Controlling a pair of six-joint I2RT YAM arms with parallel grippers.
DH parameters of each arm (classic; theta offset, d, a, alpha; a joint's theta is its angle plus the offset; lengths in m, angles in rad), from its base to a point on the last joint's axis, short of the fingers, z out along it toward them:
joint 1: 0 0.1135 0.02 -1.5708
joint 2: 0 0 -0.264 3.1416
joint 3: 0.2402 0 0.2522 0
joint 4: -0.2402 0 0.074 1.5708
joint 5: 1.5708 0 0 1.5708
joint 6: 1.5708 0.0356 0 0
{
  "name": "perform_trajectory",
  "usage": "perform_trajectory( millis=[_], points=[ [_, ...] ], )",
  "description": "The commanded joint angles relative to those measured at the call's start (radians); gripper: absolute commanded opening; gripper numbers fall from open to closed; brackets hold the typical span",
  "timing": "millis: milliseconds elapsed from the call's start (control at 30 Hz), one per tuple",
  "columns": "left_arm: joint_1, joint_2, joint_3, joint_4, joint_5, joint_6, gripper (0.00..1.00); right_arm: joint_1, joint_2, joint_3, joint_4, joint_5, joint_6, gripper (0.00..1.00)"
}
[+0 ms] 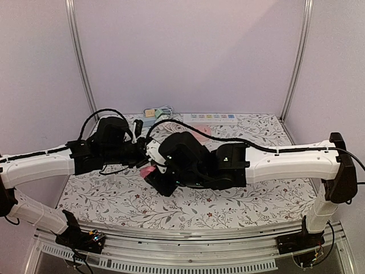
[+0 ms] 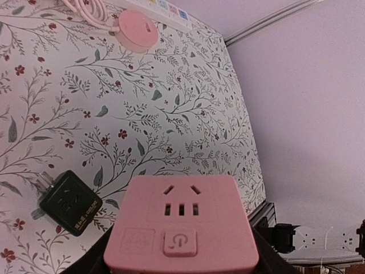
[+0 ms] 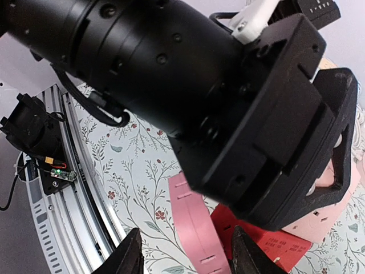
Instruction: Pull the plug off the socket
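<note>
My left gripper [image 2: 181, 268] is shut on the pink socket [image 2: 181, 220], whose face with its slots and power button fills the bottom of the left wrist view. The black plug [image 2: 68, 202] lies loose on the flowered table to the socket's left, apart from it. In the top view the plug is hidden under the arms, and only a bit of the socket [image 1: 149, 170] shows between the two wrists. My right gripper [image 3: 188, 260] is open just below the left one. One pink edge of the socket [image 3: 197, 228] passes between its fingertips [image 3: 130, 254] without visible contact.
A white power strip [image 1: 208, 118] lies along the back wall with a pink round disc [image 2: 137, 28] and coiled cable beside it. A small bundle of plugs [image 1: 151, 112] sits at the back left. The metal rail [image 3: 63, 188] runs along the near table edge.
</note>
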Motion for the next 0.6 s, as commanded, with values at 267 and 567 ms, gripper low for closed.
perform_trajectory(
  millis=[267, 567],
  points=[
    [0.058, -0.015, 0.041, 0.100, 0.015, -0.015, 0.03, 0.066, -0.242, -0.201, 0.139, 0.095, 0.009, 0.60],
    [0.061, -0.039, -0.014, 0.201, 0.010, -0.050, 0.02, -0.005, -0.245, -0.190, 0.035, 0.294, 0.192, 0.78]
  ],
)
